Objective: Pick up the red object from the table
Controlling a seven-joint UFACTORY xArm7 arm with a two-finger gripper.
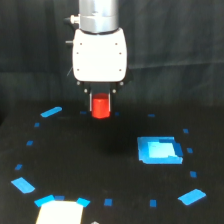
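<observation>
The red object (101, 108) is a small bright red-orange cylinder, standing upright in the exterior view just under the white gripper body. My gripper (101, 111) points straight down, and its short dark fingers sit close against both sides of the cylinder. The jaws look shut on it. I cannot tell whether the cylinder's base rests on the black table (100, 165) or hangs just above it. The arm's grey wrist rises out of the top of the view.
A light-blue square patch (159, 150) lies to the exterior view's right of the gripper. Blue tape pieces lie around it, for example at the left (51, 111), lower left (23, 185) and lower right (192, 197). A white block (60, 212) sits at the bottom edge.
</observation>
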